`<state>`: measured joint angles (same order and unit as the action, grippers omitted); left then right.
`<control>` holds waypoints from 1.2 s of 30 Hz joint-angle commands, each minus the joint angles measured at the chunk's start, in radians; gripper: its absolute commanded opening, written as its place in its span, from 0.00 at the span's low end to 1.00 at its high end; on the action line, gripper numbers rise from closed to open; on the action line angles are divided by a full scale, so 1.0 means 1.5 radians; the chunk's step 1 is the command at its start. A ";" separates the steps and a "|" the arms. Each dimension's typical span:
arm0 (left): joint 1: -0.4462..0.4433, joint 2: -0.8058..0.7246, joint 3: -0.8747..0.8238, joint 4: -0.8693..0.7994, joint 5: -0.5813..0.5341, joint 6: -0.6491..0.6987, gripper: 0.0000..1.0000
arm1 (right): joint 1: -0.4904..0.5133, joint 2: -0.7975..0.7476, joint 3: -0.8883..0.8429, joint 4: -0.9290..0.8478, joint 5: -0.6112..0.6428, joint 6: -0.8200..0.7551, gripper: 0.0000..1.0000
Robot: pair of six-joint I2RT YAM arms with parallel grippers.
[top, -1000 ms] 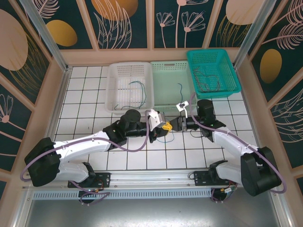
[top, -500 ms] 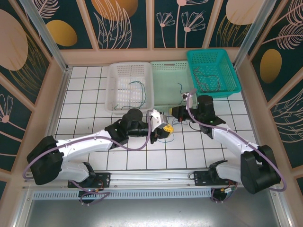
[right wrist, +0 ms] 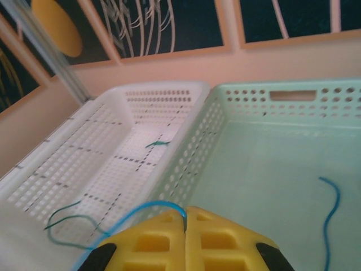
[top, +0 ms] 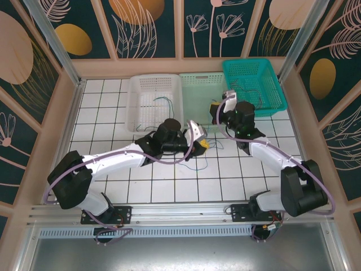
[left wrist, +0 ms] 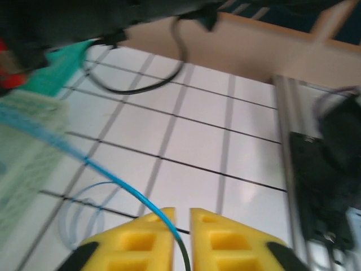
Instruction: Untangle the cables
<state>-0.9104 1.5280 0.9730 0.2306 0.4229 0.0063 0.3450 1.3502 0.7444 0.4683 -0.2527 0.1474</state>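
Right gripper (right wrist: 185, 240): jaws fully closed, pinching the blue cable (right wrist: 141, 208) at the seam between the yellow pads.
Right gripper position: above the pale green basket (right wrist: 265, 169), at the far edge of the worktop (top: 101, 113).
Left gripper (left wrist: 181, 240): jaws a narrow gap apart. The blue cable runs into the gap. Whether it is clamped cannot be told.
Left gripper position: well above the worktop centre, just in front of the baskets.
Blue cable: runs from the left gripper toward the pale green basket. A slack loop lies on the tiles beside that gripper.
Second blue cable (right wrist: 333, 209): loose on the pale green basket floor.
Green cable (right wrist: 67, 226): loose in the white basket.
Dark cables (top: 248, 97): bundled in the teal basket (top: 248, 63), far right corner.
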 commanded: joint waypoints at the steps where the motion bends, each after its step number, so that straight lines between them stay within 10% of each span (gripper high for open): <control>1: 0.018 0.023 0.065 -0.049 -0.193 0.024 0.32 | -0.015 0.038 0.049 0.018 0.059 -0.029 0.00; 8: 0.033 0.172 0.277 -0.177 -0.365 0.079 0.68 | -0.057 0.182 0.189 0.026 0.021 -0.042 0.00; 21: 0.041 0.165 0.223 -0.145 -0.421 0.016 0.70 | -0.082 0.456 0.472 -0.184 -0.068 -0.103 0.01; 23: 0.042 0.139 0.177 -0.121 -0.413 0.005 0.71 | -0.082 0.460 0.463 -0.190 -0.065 -0.111 0.13; 26: 0.042 0.128 0.123 -0.106 -0.377 -0.009 0.71 | -0.081 0.455 0.464 -0.228 -0.059 -0.120 0.62; 33: 0.035 0.134 0.066 -0.120 -0.154 -0.006 0.58 | -0.081 0.366 0.414 -0.210 -0.063 -0.099 0.98; 36: 0.019 0.148 0.057 -0.127 -0.137 -0.023 0.58 | -0.081 0.345 0.413 -0.223 -0.058 -0.088 0.99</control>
<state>-0.8619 1.7279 1.0740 0.0261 0.1024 0.0010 0.2188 1.9533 1.3674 0.1371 -0.3271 0.0017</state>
